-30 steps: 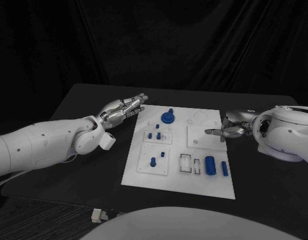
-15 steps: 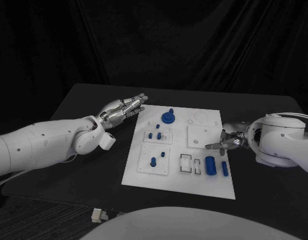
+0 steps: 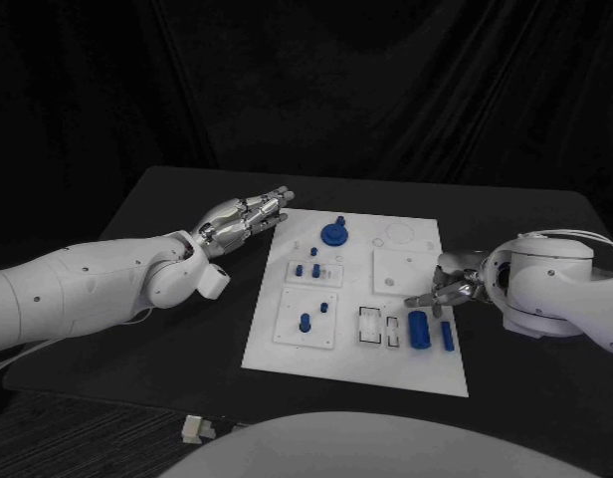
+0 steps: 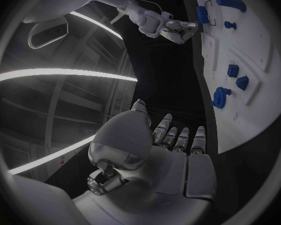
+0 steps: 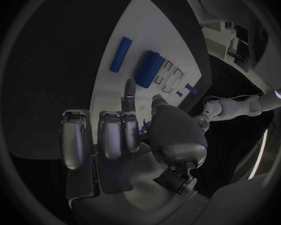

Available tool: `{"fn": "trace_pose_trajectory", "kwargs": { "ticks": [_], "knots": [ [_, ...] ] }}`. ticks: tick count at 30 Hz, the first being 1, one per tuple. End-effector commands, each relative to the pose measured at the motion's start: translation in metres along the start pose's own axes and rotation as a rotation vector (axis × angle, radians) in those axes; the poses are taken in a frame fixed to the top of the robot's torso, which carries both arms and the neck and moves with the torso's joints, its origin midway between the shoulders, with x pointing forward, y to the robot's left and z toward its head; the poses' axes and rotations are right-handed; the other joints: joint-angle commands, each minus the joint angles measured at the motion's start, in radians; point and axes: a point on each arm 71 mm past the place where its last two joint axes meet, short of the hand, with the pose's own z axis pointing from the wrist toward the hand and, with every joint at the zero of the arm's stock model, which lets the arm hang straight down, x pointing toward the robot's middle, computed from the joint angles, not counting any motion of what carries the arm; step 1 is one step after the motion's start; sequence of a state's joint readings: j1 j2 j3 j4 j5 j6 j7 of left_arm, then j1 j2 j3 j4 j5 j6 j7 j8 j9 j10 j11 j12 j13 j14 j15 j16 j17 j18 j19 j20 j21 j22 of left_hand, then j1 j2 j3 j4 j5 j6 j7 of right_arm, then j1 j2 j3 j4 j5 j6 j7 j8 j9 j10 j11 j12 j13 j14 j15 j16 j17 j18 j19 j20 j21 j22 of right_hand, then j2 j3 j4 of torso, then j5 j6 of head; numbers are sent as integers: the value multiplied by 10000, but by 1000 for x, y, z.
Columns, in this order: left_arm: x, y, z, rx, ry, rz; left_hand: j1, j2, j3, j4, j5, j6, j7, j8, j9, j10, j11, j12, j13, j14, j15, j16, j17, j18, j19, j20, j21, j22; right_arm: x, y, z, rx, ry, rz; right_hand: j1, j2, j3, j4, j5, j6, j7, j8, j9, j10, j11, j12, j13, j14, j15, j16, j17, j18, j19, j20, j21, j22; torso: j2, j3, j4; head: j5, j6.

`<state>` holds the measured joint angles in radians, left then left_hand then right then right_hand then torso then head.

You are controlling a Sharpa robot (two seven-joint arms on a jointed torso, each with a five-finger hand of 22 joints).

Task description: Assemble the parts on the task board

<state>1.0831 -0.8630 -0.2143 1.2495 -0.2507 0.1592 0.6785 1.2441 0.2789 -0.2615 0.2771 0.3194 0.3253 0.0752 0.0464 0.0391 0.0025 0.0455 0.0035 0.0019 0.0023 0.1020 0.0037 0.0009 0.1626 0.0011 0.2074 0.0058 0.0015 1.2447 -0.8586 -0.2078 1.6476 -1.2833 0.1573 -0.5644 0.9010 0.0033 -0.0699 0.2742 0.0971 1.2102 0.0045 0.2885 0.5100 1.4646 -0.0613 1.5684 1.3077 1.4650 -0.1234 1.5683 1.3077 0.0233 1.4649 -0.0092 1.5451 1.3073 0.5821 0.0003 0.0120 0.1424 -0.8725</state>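
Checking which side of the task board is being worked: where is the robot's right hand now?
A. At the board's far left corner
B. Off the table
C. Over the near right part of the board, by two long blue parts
C: the right hand hovers beside the two long blue parts on the task board.

Robot lab or studio, black table (image 3: 177, 329), black curtain backdrop (image 3: 393, 90) (draped all round)

Black table (image 3: 177, 299) under my arms; white task board (image 3: 393, 363) flat on it, between my left hand (image 3: 244, 217) and my right hand (image 3: 450, 289).
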Motion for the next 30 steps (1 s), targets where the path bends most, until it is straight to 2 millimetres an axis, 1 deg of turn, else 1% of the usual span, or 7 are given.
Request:
{"fn": "trace_pose_trajectory", "kwargs": {
  "ticks": [1, 10, 18, 20, 25, 26, 30],
  "knots": [
    [2, -7, 0, 1116, 73, -156, 137, -1, 67, 14, 89, 43, 37, 42, 8, 45, 50, -14, 3, -23, -30, -37, -9, 152, -3, 61, -49, 5, 4, 0, 2, 156, 236, -69, 153, 15, -88, 3, 124, -173, 30, 43, 152, 1062, 36, 24, 2631, 1058, 3, 25, 2631, -159, 924, -13, 2, 2538, 6, 2, -1, -2, -1],
    [2, -6, 0, 1071, 96, -187, 164, 0, 82, 2, 119, 70, 46, 48, 12, 43, 53, -14, 2, -23, -24, -37, -9, 155, -2, 72, -47, 8, 11, 5, 7, 131, 487, -168, 323, -12, -214, 7, 620, -758, 121, 48, 726, 1062, 102, 24, 2631, 1058, 128, 25, 2631, -147, 899, 99, -38, 2521, 3, 2, 3, -3, -1],
    [2, -6, -1, 1033, 111, -211, 227, -4, 113, -29, 178, 70, 54, 51, 11, 43, 56, -14, 2, -23, 16, -37, -9, 161, 1, 113, -44, 16, 17, 7, 11, 305, 812, -337, 380, -59, -283, 7, 791, -1055, 173, 59, 1038, 1062, 133, 24, 2631, 1057, 173, 22, 2625, -134, 875, 145, -82, 2504, -1, 0, 2, 15, -1],
    [2, -5, -1, 1025, 114, -215, 227, -4, 113, -29, 178, 70, 54, 51, 11, 43, 56, -14, 2, -23, 16, -37, -9, 161, 1, 113, -44, 16, 19, 7, 11, 377, 947, -423, 443, -94, -296, -25, 917, -1220, 215, 29, 1140, 1062, 145, 24, 2631, 1038, 192, -19, 2539, -116, 841, 165, -145, 2479, 1, 0, 2, 20, -1],
    [3, -5, -1, 1003, 127, -231, 242, -6, 120, -36, 194, 75, 54, 52, 12, 44, 55, -14, 2, -23, 28, -37, -9, 162, 3, 127, -42, 20, 22, 8, 12, 452, 1199, -585, 614, -163, -326, -116, 1471, -1642, 307, -12, 1522, 1062, 230, 24, 2631, 998, 260, -114, 2348, -84, 779, 229, -262, 2435, 1, 1, 1, 36, -1],
    [3, -5, -1, 996, 132, -238, 257, -8, 127, -43, 209, 73, 55, 52, 11, 43, 56, -15, 2, -23, 38, -37, -9, 162, 5, 143, -40, 24, 23, 9, 12, 454, 1267, -628, 679, -175, -326, -160, 1727, -1770, 334, -14, 1671, 1062, 251, 24, 2631, 990, 280, -133, 2310, -80, 774, 249, -276, 2430, 4, 2, -2, 30, -1],
    [3, -4, -1, 979, 136, -248, 279, -9, 138, -55, 234, 74, 56, 53, 11, 43, 56, -14, 2, -23, 51, -37, -9, 164, 7, 165, -38, 27, 25, 10, 13, 455, 1379, -704, 876, -194, -291, -316, 2486, -1993, 358, 54, 2062, 1062, 277, 24, 2631, 980, 303, -160, 2256, -69, 756, 274, -317, 2416, 3, 4, -2, 12, -1]
  ]
}}
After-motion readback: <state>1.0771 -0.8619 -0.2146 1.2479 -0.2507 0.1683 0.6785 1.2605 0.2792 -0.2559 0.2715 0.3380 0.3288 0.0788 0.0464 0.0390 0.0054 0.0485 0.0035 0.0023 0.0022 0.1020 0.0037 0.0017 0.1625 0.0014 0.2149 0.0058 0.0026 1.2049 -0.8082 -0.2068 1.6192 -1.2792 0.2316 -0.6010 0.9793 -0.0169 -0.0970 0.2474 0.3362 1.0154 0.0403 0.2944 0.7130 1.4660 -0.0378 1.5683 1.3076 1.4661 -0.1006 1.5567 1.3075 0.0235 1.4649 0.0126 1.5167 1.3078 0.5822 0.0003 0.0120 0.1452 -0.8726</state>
